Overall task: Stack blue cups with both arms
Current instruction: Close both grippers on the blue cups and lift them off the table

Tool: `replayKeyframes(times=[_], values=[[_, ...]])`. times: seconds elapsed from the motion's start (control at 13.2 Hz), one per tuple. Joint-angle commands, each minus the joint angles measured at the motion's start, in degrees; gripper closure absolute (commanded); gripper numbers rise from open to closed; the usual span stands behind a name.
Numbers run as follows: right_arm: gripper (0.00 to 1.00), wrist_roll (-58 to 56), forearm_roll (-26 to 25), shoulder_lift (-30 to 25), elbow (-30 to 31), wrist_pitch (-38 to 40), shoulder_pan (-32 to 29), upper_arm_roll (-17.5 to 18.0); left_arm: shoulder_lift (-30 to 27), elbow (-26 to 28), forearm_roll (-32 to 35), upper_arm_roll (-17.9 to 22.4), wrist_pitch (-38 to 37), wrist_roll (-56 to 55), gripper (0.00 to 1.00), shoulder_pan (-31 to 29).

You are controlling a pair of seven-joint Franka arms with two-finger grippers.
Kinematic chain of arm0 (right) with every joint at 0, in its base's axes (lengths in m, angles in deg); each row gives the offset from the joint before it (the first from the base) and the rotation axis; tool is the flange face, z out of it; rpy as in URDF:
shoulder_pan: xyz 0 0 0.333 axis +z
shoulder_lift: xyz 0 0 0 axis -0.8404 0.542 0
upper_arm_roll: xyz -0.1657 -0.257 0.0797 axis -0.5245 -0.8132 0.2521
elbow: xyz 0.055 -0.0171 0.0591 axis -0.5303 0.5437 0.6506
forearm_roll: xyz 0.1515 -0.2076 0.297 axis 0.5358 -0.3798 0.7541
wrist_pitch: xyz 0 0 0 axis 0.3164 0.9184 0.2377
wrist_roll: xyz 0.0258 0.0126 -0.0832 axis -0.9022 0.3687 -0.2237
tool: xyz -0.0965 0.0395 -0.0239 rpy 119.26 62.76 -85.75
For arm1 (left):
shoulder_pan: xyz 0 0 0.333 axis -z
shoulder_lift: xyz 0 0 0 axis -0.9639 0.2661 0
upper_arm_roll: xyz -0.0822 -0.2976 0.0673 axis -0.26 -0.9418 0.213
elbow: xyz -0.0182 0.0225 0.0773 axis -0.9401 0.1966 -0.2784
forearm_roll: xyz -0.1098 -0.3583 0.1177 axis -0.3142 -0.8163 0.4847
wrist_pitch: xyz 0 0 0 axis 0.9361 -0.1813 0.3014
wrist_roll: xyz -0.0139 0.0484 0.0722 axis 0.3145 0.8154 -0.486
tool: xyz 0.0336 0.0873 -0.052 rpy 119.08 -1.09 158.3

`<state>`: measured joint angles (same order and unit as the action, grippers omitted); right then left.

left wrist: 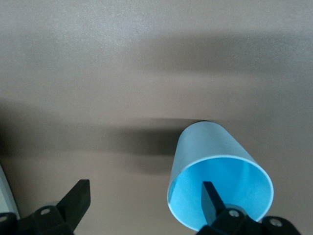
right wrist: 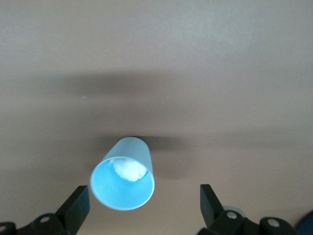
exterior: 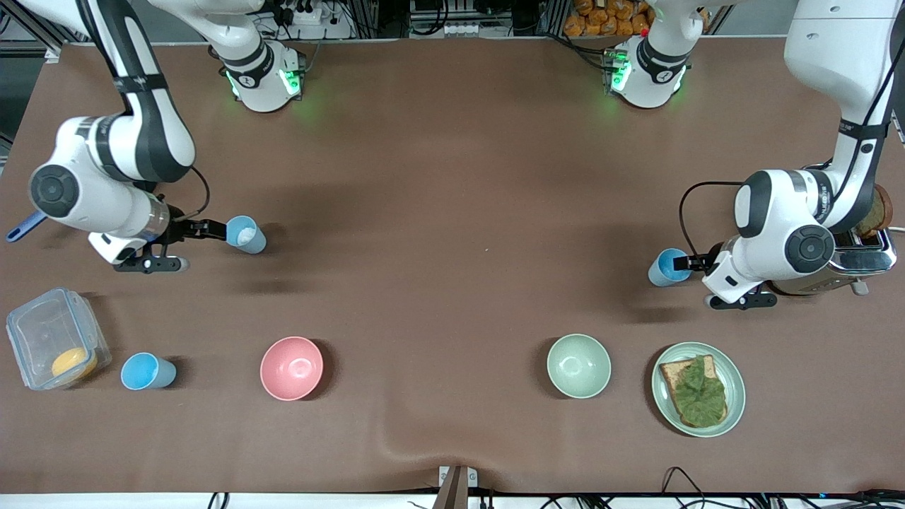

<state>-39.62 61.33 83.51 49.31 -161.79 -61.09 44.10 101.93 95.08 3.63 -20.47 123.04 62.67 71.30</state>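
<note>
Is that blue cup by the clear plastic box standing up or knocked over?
Standing upright. The front view looks down into the blue cup's open mouth, its base on the table, beside the clear box; neither gripper is near it.

Three small tapered light-blue cups are standing upright on the brown desk (exterior: 452,212), mouths up, grey-blue outside and brighter blue inside. The cup with the whitish patch (exterior: 246,234) (right wrist: 123,180) is sitting toward the right arm's end, its white lump showing against the inner wall. A second cup (exterior: 667,267) (left wrist: 219,182) is sitting toward the left arm's end, plain blue inside, with one dark finger dipping inside its rim. The third cup (exterior: 146,371) is standing nearer to the front camera than the patched one, well apart from both others; none is stacked yet
</note>
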Motion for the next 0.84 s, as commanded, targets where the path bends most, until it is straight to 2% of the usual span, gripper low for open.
replayKeyframes(times=[0.0, 0.38, 0.68, 0.76], values=[[0.0, 0.3, -1.0, -0.7, 3.3, -2.6, -2.1, 0.8, 0.6, -0.6, 0.1, -0.5, 1.0, -1.2, 0.0, -0.3], [0.0, 0.4, -0.9, 1.8, 7.1, -7.6, -3.7, 0.8, 1.3, -0.6, -0.4, -0.5, 2.4, -1.8, 0.0, -0.2], [0.0, 0.4, -0.2, 2.4, 7.7, -7.8, -4.2, 0.9, 1.4, -0.6, -1.9, -0.5, 2.7, -1.8, 0.01, -0.2], [0.0, 0.4, -0.2, 2.6, 7.7, -7.8, -4.2, 1.0, 1.4, -0.6, -2.0, -0.6, 2.9, -1.8, 0.12, -0.2]])
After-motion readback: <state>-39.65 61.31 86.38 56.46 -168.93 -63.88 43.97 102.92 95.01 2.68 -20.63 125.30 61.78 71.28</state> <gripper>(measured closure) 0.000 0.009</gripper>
